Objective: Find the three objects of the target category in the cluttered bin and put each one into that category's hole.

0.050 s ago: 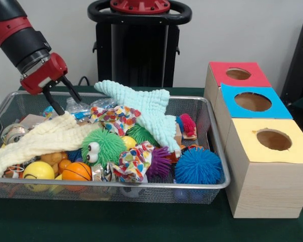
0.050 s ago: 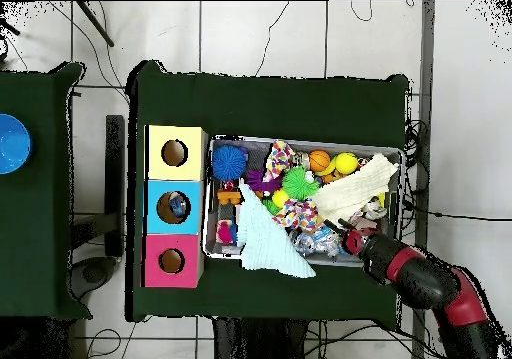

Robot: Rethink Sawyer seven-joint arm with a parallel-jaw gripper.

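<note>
One gripper [image 1: 62,94], red with black fingers spread apart and holding nothing, hangs over the far left corner of the bin [image 1: 141,185]. Bin contents, left to right in the front view: tin can [image 1: 12,134]; yellow ball [image 1: 38,171]; cream cloth [image 1: 43,142] draped across the left half; orange basketball [image 1: 77,172]; green spiky ball with eyes [image 1: 103,146]; patterned cloth [image 1: 134,162]; mint cloth [image 1: 146,112] hanging over the far rim; purple spiky ball [image 1: 160,161]; blue spiky ball [image 1: 198,166] near the right wall. Three boxes stand just beside the bin's right side, each with a round hole: yellow box [image 1: 265,169] nearest, blue box [image 1: 252,103] in the middle, red box [image 1: 237,75] farthest. Which objects are the targets cannot be told.
</note>
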